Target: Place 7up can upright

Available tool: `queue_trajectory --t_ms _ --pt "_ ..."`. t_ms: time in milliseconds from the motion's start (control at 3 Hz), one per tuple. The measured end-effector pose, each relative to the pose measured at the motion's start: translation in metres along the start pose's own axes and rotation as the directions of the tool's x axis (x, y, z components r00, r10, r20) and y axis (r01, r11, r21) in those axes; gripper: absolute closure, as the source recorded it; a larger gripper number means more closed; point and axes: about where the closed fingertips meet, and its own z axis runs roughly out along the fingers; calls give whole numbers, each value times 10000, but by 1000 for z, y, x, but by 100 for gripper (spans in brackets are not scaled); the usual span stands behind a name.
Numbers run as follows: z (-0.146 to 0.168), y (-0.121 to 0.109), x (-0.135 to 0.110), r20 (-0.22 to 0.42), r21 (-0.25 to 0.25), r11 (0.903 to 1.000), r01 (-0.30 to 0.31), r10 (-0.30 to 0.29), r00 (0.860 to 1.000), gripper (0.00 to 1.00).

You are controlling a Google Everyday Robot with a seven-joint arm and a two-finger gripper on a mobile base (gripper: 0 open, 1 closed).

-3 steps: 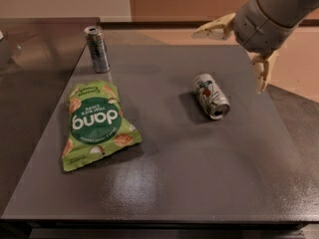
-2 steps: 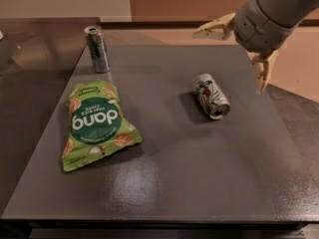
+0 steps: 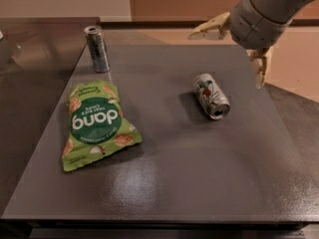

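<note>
Starting at the eleven o'clock corner of the dark table (image 3: 169,193): a slim dark grey can (image 3: 97,49), standing upright. Just nearer, toward nine o'clock, a green bag of dang chips (image 3: 94,126), lying flat. Moving on to about two o'clock from the table's middle: the 7up can (image 3: 211,95), on its side, silver lid turned toward five o'clock, touching nothing, well apart from both bag and slim can. Farther out, at one o'clock over the table's far right corner, the gripper (image 3: 224,61), released and empty, fingers (image 3: 212,28) splayed wide (one reaching toward nine o'clock, the other hanging toward six), near the can but clear of it.

Compared with a second ago: gripper shifted slightly left and away, can unmoved. Reads as a small adjustment ahead of the reach rather than progress; grasp not yet begun, whole task left to do. Next, probably: coming down toward seven o'clock, closing across the can's body, tipping it onto its base. Worth watching for a roll at first contact.
</note>
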Motion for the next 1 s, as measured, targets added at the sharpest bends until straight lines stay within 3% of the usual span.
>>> queue_trajectory --t_ms 333,667,1000 --pt "15 4 -1 444 -372 9929 1126 -1109 9928 0" --pt "30 14 -5 889 -539 9663 2517 -2464 9651 0" --pt "42 25 -10 1105 -598 9212 3845 -3768 9197 0"
